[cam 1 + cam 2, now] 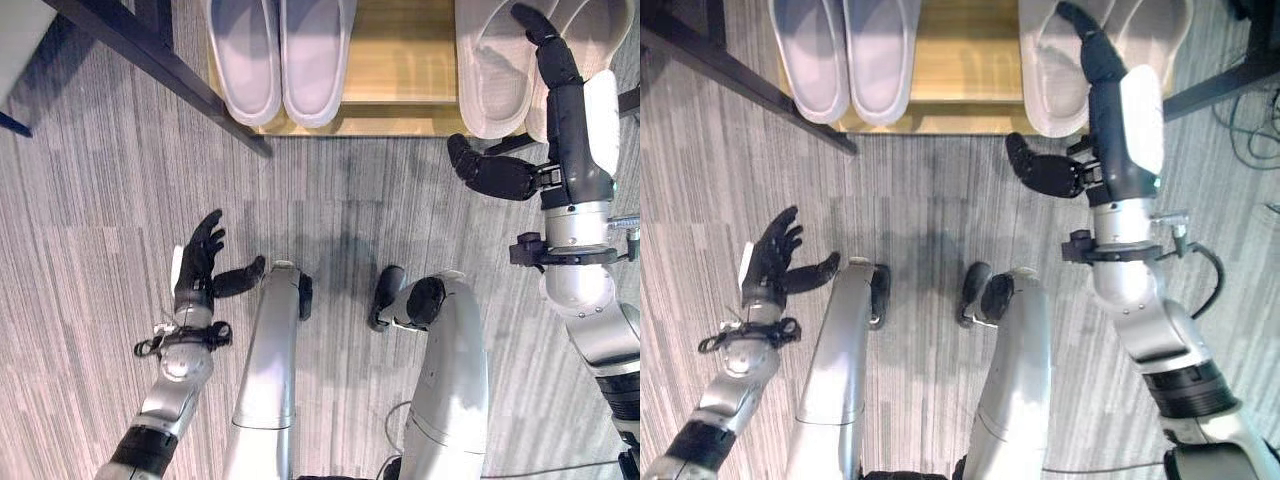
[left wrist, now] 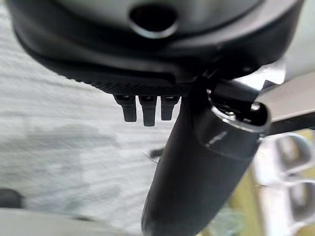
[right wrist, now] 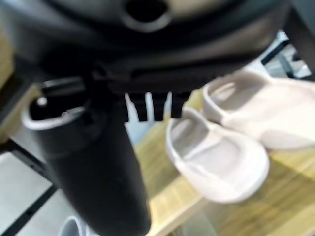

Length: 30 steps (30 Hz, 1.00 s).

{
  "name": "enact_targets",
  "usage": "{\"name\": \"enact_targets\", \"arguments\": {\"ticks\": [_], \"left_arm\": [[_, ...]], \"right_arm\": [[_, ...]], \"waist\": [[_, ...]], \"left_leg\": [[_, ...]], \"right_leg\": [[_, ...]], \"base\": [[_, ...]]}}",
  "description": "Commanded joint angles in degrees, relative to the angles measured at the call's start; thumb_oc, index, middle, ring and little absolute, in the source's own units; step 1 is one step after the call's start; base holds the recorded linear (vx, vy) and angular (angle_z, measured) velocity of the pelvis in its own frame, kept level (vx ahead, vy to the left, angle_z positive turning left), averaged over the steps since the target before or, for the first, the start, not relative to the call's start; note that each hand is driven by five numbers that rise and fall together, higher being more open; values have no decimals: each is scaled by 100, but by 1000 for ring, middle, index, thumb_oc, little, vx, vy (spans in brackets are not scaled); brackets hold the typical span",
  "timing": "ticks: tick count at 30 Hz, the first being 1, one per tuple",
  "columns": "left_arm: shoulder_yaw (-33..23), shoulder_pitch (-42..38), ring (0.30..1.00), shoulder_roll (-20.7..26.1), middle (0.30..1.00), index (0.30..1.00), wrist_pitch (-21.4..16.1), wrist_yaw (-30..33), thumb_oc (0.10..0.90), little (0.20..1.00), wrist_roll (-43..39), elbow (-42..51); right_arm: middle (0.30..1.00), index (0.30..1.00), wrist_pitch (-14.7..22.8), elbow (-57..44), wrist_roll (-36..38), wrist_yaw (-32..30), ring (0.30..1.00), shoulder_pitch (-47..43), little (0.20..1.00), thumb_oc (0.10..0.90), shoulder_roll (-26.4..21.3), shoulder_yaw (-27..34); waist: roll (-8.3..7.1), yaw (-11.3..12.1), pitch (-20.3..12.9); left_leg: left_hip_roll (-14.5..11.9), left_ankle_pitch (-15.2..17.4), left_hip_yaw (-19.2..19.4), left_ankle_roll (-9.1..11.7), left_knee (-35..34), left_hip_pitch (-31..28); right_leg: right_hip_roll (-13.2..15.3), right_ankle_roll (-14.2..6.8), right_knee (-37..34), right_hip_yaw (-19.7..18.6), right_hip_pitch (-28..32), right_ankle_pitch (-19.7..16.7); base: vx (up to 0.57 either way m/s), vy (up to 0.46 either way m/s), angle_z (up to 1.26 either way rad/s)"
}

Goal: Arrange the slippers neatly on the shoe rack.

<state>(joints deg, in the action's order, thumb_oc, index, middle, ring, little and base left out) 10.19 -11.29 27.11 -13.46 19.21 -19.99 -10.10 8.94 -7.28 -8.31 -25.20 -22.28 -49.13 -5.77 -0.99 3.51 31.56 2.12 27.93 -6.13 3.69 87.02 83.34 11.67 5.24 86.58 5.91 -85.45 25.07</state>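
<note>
Beige foam slippers (image 1: 500,70) on the wooden shoe rack (image 1: 400,60) look light, soft; right hand (image 1: 565,110) spread wide above; grasp heel rim.

Two pairs of slippers are set on the shoe rack (image 1: 400,60), which stands on the floor (image 1: 90,200). One pair of slippers (image 1: 282,55) is placed at the rack's left part, the other pair of slippers (image 1: 495,75) at its right, overhanging the rack's near edge.
</note>
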Motion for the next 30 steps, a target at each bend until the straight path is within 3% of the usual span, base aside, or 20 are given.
{"name": "enact_targets", "arguments": {"ticks": [1, 5, 6, 8, 9, 11, 12, 13, 14, 15, 16, 18, 19, 25, 30], "left_arm": [[-37, 525, 900, 101, 900, 900, -497, -100, 800, 900, 186, 249], [261, 666, 900, 91, 900, 900, -446, -453, 800, 900, 250, 0], [262, 674, 900, 90, 900, 900, -450, -454, 800, 900, 249, -3], [446, 833, 900, 90, 900, 900, -405, -720, 800, 900, 307, -123], [441, 844, 900, 96, 900, 900, -408, -722, 800, 900, 305, -125], [640, 918, 900, 215, 900, 900, -331, -948, 800, 900, 434, -249], [636, 930, 900, 221, 900, 900, -334, -949, 800, 900, 434, -250], [759, 992, 900, 259, 900, 900, -283, -1119, 800, 900, 538, -289], [795, 1047, 900, 285, 900, 900, -261, -1193, 800, 900, 608, -321], [791, 1058, 900, 285, 900, 900, -260, -1192, 800, 900, 605, -324], [868, 1124, 900, 291, 900, 900, -232, -1290, 800, 900, 673, -367], [896, 1157, 900, 261, 900, 900, -211, -1318, 800, 900, 709, -417], [954, 1208, 900, 221, 900, 900, -179, -1370, 800, 900, 759, -450], [989, 1337, 900, 70, 900, 900, -105, -1454, 800, 900, 1063, -551], [914, 1513, 900, 66, 900, 900, -70, -1502, 800, 900, 1114, -364]], "right_arm": [[900, 900, 482, -287, -288, 62, 900, 55, 900, 800, -30, 194], [900, 900, 284, 595, -890, 342, 900, 663, 900, 800, 200, -286], [900, 900, 292, 613, -901, 328, 900, 657, 900, 800, 204, -302], [900, 900, 111, 1716, -1535, 334, 900, 927, 900, 800, 386, -755], [900, 900, 127, 1754, -1542, 313, 900, 906, 900, 800, 400, -783], [900, 900, 27, 2720, -1679, 414, 900, 1045, 900, 800, 692, -1148], [900, 900, 40, 2751, -1685, 397, 900, 1032, 900, 800, 707, -1170], [900, 900, -36, 3359, -1826, 475, 900, 1138, 900, 800, 893, -1393], [900, 900, -46, 3692, -1784, 519, 900, 1182, 900, 800, 1041, -1452], [900, 900, -40, 3705, -1787, 515, 900, 1179, 900, 800, 1045, -1467], [900, 900, -81, 4164, -1798, 565, 900, 1283, 900, 800, 1218, -1579], [900, 900, -109, 4472, -1778, 560, 900, 1306, 900, 800, 1329, -1631], [900, 900, -149, 4819, -1792, 635, 900, 1391, 900, 800, 1474, -1727], [900, 900, -237, 5843, -1923, 890, 900, 1569, 900, 800, 1927, -1928], [900, 900, -265, 6218, -1850, 930, 900, 1745, 900, 800, 2188, -1834]], "waist": [[-6, -93, -666], [-99, -116, -908], [-89, -118, -883], [-116, -58, -1075], [-116, -62, -1034], [-163, 0, -1231], [-164, -3, -1193], [-171, 48, -1385], [-197, 47, -1411], [-203, 39, -1405], [-187, 73, -1573], [-192, 89, -1566], [-181, 96, -1733], [-85, 63, -2294], [-28, 37, -2563]], "left_leg": [[136, -619, 103, -219, -1077, 424], [50, -1172, -27, -125, -2626, -829], [46, -1197, -39, -122, -2681, -894], [-133, -1575, -192, -100, -3774, -1873], [-141, -1609, -201, -96, -3851, -1966], [-248, -1952, -233, -48, -5133, -3147], [-257, -1987, -239, -45, -5212, -3240], [-275, -2189, -198, -20, -5912, -3990], [-298, -2538, -167, 22, -6410, -4384], [-317, -2388, -181, 38, -6442, -4521], [-326, -2742, -117, 60, -7132, -5174], [-349, -2875, -94, 122, -7431, -5555], [-380, -2984, -106, 146, -7970, -6108], [-478, -3217, 83, 186, -8997, -7365], [-469, -3161, 182, 197, -9202, -7809]], "right_leg": [[-34, -273, -1005, 76, 443, -150], [-108, -352, -2595, 382, 1640, -568], [-117, -349, -2659, 400, 1712, -598], [-134, -476, -3628, 568, 2587, -827], [-147, -475, -3708, 584, 2683, -865], [-272, -597, -4746, 832, 3731, -1124], [-285, -596, -4822, 844, 3823, -1159], [-384, -637, -5510, 942, 4544, -1254], [-404, -646, -5958, 1040, 4921, -1595], [-437, -690, -5963, 986, 5035, -1458], [-533, -702, -6712, 1092, 5665, -1720], [-572, -739, -7005, 1100, 6062, -1826], [-694, -802, -7454, 1088, 6519, -1973], [-843, -940, -8577, 948, 7764, -2251], [-900, -975, -9077, 858, 8307, -2368]], "base": [[-126, -42, 19], [-132, -91, 13], [-81, -112, 16], [-34, -128, 16], [28, -163, 16], [73, -144, 12], [161, -156, 11], [95, -120, 13], [188, -145, 12], [109, -88, 7], [195, -87, 4], [139, -77, -2], [158, -75, -6], [177, -41, -11], [137, -6, -6]]}}
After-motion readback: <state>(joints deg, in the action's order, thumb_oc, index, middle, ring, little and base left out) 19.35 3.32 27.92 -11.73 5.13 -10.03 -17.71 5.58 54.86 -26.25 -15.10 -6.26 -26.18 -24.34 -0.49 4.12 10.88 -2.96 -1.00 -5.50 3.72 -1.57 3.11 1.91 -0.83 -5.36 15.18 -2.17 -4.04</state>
